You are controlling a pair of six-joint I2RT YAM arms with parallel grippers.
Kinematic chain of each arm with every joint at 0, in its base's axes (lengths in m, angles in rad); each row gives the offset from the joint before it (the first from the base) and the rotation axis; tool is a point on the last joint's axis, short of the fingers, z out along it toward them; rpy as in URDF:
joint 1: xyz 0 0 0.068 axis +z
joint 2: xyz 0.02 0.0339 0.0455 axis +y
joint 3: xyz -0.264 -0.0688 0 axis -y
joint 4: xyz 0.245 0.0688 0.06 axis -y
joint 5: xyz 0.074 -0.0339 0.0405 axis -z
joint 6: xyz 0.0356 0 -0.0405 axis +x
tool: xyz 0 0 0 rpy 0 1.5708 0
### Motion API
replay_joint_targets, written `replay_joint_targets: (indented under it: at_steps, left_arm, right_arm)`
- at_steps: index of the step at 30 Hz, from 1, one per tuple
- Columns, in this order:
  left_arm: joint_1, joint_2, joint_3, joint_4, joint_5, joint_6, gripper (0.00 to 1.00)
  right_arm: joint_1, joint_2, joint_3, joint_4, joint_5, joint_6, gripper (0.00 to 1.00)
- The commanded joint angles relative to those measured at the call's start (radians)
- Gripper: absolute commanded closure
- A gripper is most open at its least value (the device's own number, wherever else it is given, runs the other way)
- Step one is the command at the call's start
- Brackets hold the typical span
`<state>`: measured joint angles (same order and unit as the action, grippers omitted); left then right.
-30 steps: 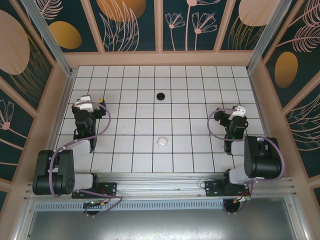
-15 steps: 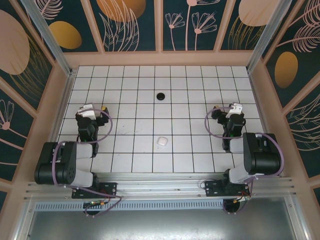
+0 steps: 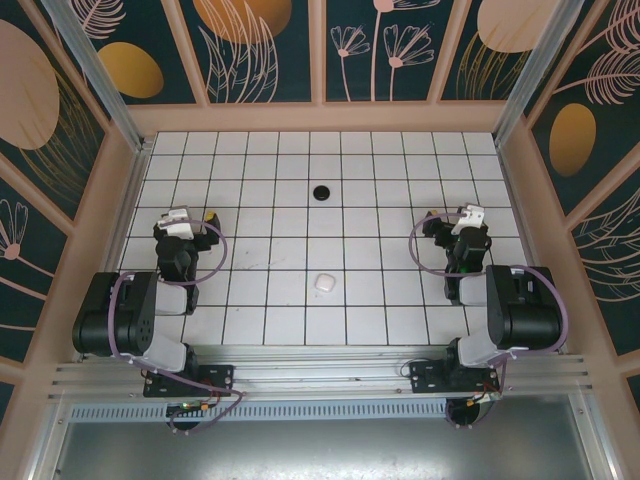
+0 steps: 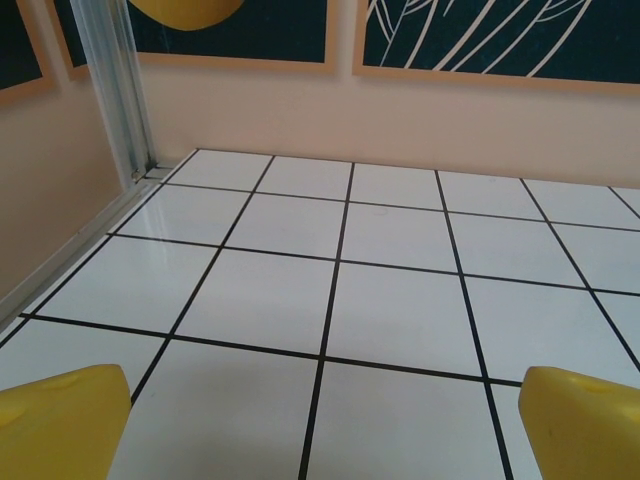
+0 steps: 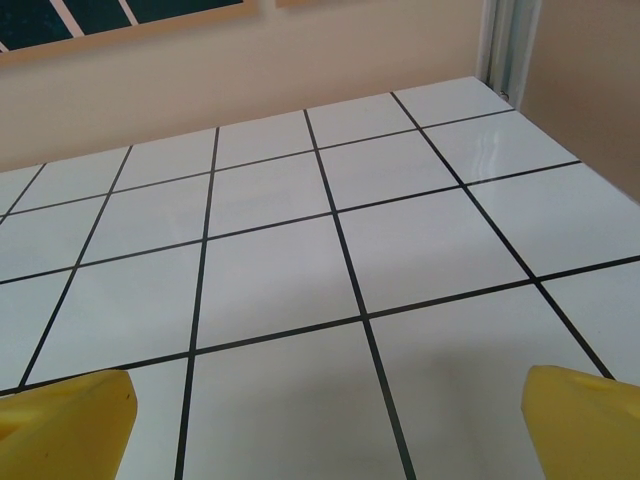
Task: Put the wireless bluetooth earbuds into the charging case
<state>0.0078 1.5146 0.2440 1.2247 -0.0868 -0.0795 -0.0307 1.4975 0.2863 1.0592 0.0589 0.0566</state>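
Note:
A small white rounded charging case (image 3: 323, 283) lies on the tiled floor (image 3: 280, 240) midway between the arms. A small black round case (image 3: 321, 192) lies farther back on the same line. The earbuds are too small to tell apart from here. My left gripper (image 3: 186, 217) hovers low at the left, well left of both cases. Its yellow fingertips (image 4: 60, 420) stand wide apart over bare tile, so the left gripper (image 4: 330, 430) is open and holds nothing. My right gripper (image 3: 463, 220) sits at the right. It (image 5: 325, 425) is open too, its fingertips (image 5: 585, 420) spread over bare tile.
Peach walls with dark flower panels (image 3: 260, 50) close in the floor on three sides. An aluminium post (image 4: 120, 90) stands in the far left corner, another (image 5: 505, 45) in the far right corner. The arm bases (image 3: 190, 380) are bolted to the near rail.
The left arm has folded in, its gripper shifting slightly right and away from the wall. The right gripper has edged a little back and left. Both cases stay put.

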Motion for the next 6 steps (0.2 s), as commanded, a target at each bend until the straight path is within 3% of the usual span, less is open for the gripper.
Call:
replay_joint_targets:
  at_steps: [1,6]
  left_arm:
    - [0.003,0.003,-0.006,0.041,0.01,0.003,0.02]
    - [0.003,0.004,-0.005,0.041,0.01,0.003,0.01]
  right_arm:
    - [0.008,0.012,0.026,0.025,-0.002,-0.024,0.01]
    - [0.012,0.01,0.024,0.029,-0.005,-0.029,0.01]
